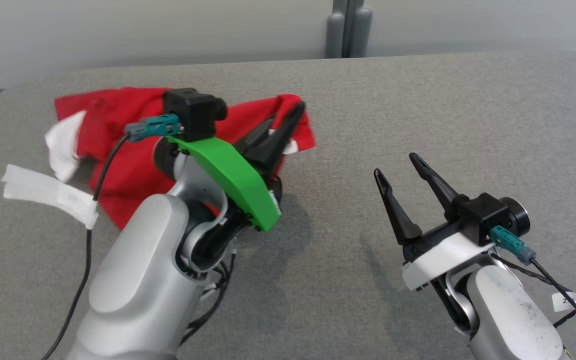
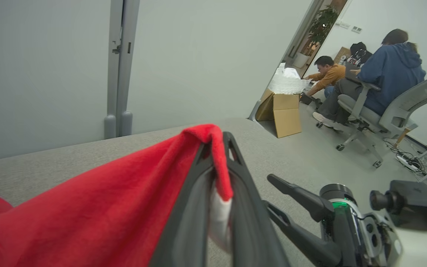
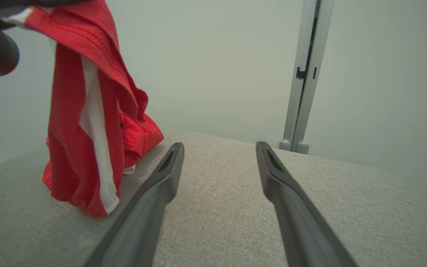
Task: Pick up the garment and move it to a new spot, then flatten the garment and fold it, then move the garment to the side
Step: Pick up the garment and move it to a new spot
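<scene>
Only one marking could be partly read. A small white tag [image 1: 565, 301] on the black cable [image 1: 543, 270] trailing from the right arm, at the near right, carried dark print beginning with "2"; the rest was too small to tell. The white tape flags [image 1: 48, 192] on the left cable [image 1: 88, 250], beside the red garment [image 1: 128, 165], bore no legible writing.

Left forearm [image 1: 138, 280] hides the middle of the red garment [image 1: 113, 115] on the grey surface [image 1: 368, 100]. In the right wrist view the garment's top runs off the upper edge. Print on the white tag [image 1: 565, 301] beside the right forearm [image 1: 508, 315] is too small to read.
</scene>
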Tool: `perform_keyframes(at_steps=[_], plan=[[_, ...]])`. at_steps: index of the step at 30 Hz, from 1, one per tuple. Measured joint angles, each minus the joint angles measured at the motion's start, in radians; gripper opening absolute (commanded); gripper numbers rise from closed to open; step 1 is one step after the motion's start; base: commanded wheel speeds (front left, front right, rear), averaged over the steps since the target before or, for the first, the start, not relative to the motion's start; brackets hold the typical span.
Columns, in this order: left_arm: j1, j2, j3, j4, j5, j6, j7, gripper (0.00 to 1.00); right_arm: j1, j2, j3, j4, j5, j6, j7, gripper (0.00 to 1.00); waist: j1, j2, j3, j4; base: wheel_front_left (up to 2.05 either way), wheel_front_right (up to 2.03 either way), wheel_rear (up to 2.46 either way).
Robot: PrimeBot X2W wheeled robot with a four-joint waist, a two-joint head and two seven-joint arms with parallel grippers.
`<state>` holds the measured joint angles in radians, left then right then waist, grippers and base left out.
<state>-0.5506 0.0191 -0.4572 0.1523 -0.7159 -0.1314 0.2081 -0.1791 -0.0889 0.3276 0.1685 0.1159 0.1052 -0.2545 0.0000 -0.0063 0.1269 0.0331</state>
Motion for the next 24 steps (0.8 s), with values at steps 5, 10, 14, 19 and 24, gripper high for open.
perform_keyframes(at_steps=[5,10,14,19,24], plan=[[-0.034,0.006,-0.137,-0.161,-0.237,0.000,0.048,0.00,0.003,0.005,0.002,0.000,0.007,0.000,0.000,1.00,0.0000,0.0000,-0.010,-0.049,0.00,0.00,0.00],[-0.096,0.012,-0.142,-0.203,-0.278,0.002,0.055,0.00,0.006,0.014,-0.003,0.001,0.009,0.000,0.000,1.00,0.0000,0.0000,-0.018,-0.105,0.00,0.00,0.00],[-0.134,0.014,-0.114,-0.229,-0.364,0.093,0.015,0.00,0.031,0.019,-0.012,0.001,0.016,0.000,0.000,1.00,0.0000,0.0000,-0.024,-0.161,0.00,0.00,0.00],[-0.183,0.013,-0.042,-0.164,-0.288,0.173,-0.033,0.00,0.056,0.021,-0.032,-0.001,0.017,-0.002,0.000,1.00,0.0000,0.0000,-0.025,-0.204,0.00,0.00,0.00],[-0.217,0.009,-0.003,-0.075,-0.188,0.220,-0.048,0.00,0.091,0.020,-0.063,-0.001,0.017,-0.012,0.000,1.00,0.0000,0.0000,-0.026,-0.200,0.00,0.00,0.00]])
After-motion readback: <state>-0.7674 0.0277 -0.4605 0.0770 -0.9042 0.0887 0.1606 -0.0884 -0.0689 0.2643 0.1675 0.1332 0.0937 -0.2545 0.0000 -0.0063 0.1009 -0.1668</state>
